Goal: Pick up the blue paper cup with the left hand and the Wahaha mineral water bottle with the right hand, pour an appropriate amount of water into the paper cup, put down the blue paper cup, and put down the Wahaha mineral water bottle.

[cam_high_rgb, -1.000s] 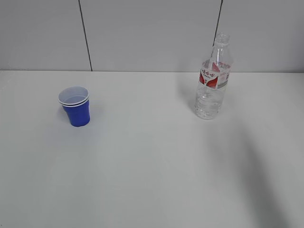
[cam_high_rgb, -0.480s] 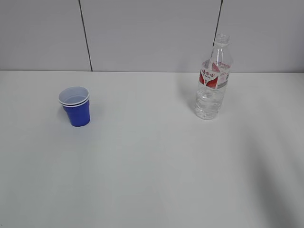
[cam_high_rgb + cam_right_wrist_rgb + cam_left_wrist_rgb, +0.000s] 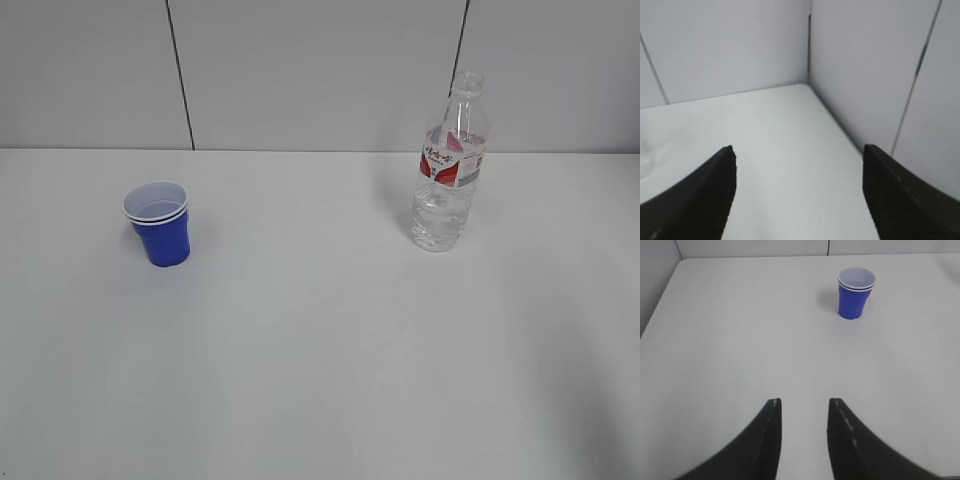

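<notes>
On the white counter (image 3: 320, 340) stand the blue paper cup (image 3: 160, 235), white-rimmed, and the uncapped, red-labelled Wahaha mineral water bottle (image 3: 445, 170); left hand (image 3: 804, 412) jaws partly open, right hand (image 3: 797, 165) jaws wide, both empty

A clear, glossy ribbed plastic bottle (image 3: 445, 170), a smooth blue paper cup (image 3: 158, 224), a matt white table (image 3: 320, 350).

left hand (image 3: 804, 412) jaws partly apart, right hand (image 3: 797, 160) jaws wide, both empty

A soft grey shadow on the white table (image 3: 320, 350) at lower right of the frame has faded and slid further right.
</notes>
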Robot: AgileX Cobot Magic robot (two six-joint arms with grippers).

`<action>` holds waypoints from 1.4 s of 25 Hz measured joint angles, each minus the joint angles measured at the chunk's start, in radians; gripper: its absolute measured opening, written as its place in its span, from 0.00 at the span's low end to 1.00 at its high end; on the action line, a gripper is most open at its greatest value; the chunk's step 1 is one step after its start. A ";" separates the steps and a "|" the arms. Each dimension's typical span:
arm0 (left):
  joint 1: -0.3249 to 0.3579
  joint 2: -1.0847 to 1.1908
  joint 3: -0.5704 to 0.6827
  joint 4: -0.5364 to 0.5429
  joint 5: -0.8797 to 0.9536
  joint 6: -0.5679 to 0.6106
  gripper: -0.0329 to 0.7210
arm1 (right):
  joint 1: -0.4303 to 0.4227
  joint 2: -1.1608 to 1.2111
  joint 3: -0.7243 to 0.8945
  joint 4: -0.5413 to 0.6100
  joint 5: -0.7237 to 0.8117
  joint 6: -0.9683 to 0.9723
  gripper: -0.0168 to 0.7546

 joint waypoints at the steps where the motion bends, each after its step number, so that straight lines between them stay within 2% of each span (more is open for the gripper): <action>1: 0.000 0.000 0.000 0.000 0.000 0.000 0.36 | 0.000 0.000 0.000 0.080 0.012 0.000 0.78; 5: 0.000 0.000 0.000 0.000 0.000 0.000 0.36 | 0.000 -0.009 0.000 0.358 0.005 -0.061 0.78; 10: 0.000 0.000 0.000 0.000 0.000 0.000 0.36 | 0.000 -0.078 0.000 0.682 0.019 -0.499 0.78; 14: 0.000 0.000 0.000 0.000 0.000 0.000 0.36 | 0.000 -0.140 -0.011 0.841 0.146 -0.774 0.78; 19: 0.000 0.000 0.000 0.000 0.000 0.000 0.36 | 0.000 -0.179 -0.029 0.871 0.296 -0.836 0.78; 27: 0.000 0.000 0.000 -0.002 0.000 0.000 0.36 | 0.000 -0.232 -0.030 0.853 0.500 -0.842 0.78; 35: 0.000 0.000 0.000 -0.018 0.000 0.000 0.36 | 0.000 -0.256 -0.021 0.840 0.532 -0.836 0.78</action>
